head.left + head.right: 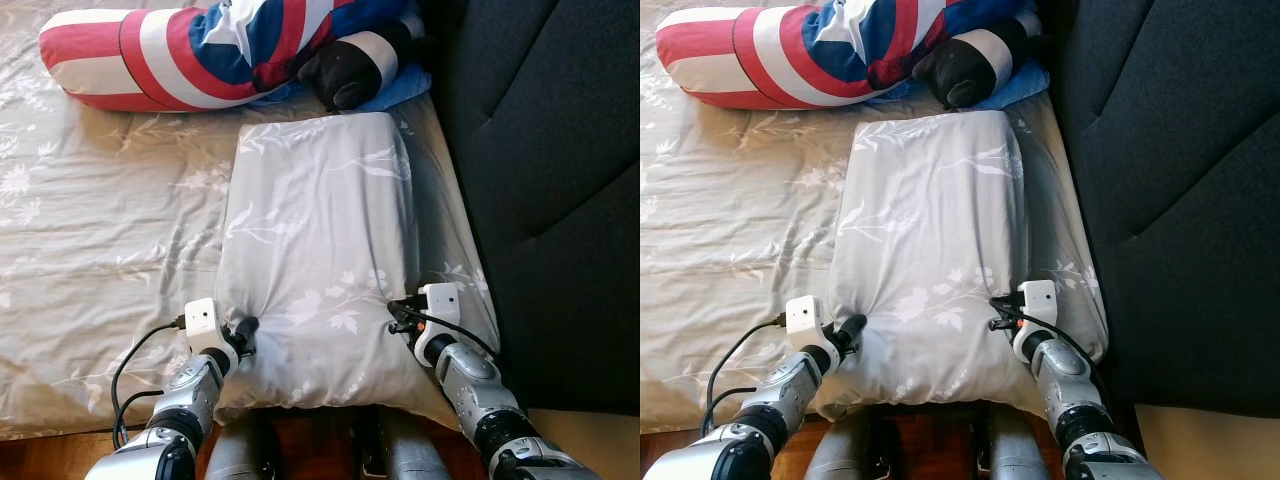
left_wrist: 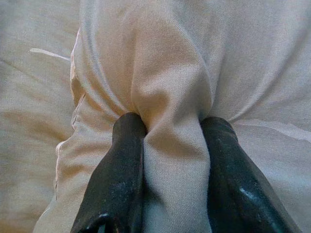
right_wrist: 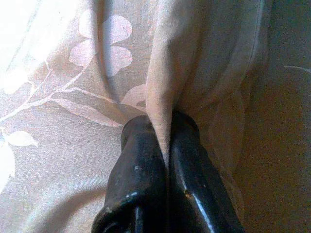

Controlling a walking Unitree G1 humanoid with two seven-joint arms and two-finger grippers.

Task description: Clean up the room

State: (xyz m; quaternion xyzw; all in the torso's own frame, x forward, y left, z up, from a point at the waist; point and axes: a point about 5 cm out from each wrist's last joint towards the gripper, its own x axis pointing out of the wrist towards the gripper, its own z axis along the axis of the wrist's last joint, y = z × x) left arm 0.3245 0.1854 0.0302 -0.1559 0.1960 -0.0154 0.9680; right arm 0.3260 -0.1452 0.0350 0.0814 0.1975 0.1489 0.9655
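Pinching pillow (image 1: 315, 250) near corners, left gripper (image 2: 170, 131), right gripper (image 3: 163, 128), on bed (image 1: 90, 230)

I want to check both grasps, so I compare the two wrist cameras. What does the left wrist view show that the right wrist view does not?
Left wrist view: the left end effector pinches a thick, plain fold of the pillow, so its fingers stand apart.

Right wrist view: the right end effector nips a thin fold, fingers nearly together, and white leaf print shows on the cloth.

Both: black fingers shut on the grey pillow, with the bed sheet beside it.
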